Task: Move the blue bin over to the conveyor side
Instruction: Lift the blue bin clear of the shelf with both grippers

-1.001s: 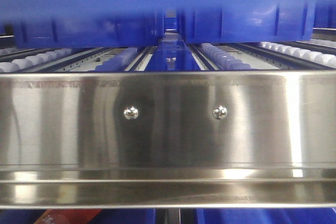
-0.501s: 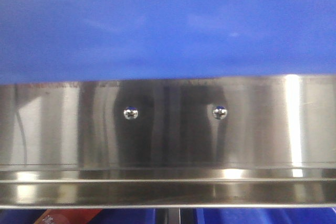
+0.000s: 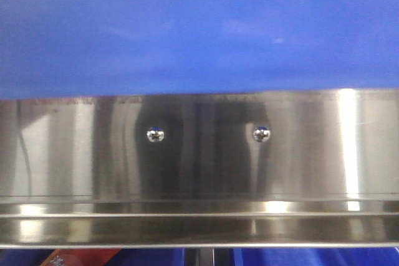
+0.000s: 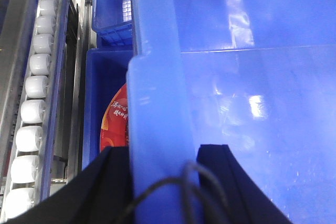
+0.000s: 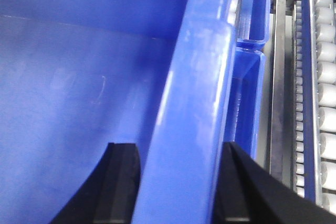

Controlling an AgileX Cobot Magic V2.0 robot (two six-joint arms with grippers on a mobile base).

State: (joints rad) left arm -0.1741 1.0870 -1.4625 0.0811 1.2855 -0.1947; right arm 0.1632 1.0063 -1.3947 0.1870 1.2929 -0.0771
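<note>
Glossy smooth plastic on the blue bin (image 3: 199,29), mirror-bright steel rail (image 3: 75,154).

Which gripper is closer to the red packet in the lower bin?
Left. The left gripper grips the blue bin rim beside the red packet; right gripper grips the opposite rim, packet unseen.

The blue bin (image 3: 199,29) is rendered blurred across the upper frame; vertical glare is thrown on the steel rail (image 3: 349,147).
</note>
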